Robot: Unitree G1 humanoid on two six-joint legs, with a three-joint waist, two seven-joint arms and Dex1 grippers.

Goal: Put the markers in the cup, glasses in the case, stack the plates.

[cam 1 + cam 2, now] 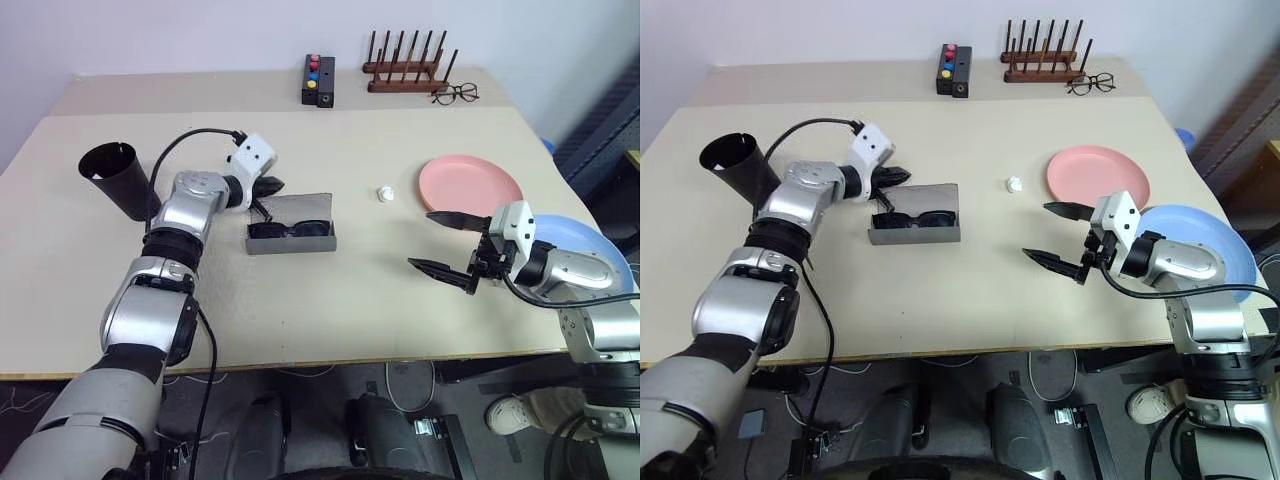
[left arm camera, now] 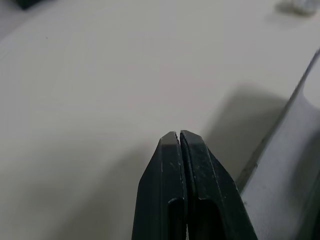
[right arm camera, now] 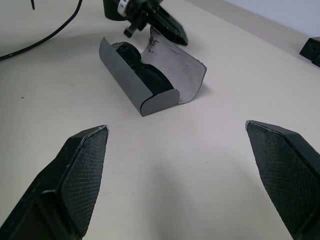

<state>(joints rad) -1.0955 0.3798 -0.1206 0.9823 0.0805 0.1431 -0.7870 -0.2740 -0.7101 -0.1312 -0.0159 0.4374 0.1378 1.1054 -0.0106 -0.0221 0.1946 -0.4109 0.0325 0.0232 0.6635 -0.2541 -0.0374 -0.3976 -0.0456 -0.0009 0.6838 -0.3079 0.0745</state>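
Left gripper point(image 1: 268, 187) pressed shut on nothing, behind raised lid of case point(image 1: 291, 238); glasses point(image 1: 289, 230) lie inside. We'd nudge lid forward gently, probably from its top edge. Right gripper point(image 1: 448, 243) spread wide, idle near plates point(image 1: 470, 183).

The grey case point(image 1: 290, 238) lay open on the surface, its lid tilted back, with the black sunglasses point(image 1: 289, 229) resting inside. A tall black cup point(image 1: 118, 178) stood tilted near the left edge. The salmon pink plate point(image 1: 470, 184) lay flat to the right, and the light blue plate point(image 1: 590, 250) sat just beside it, nearer the edge.
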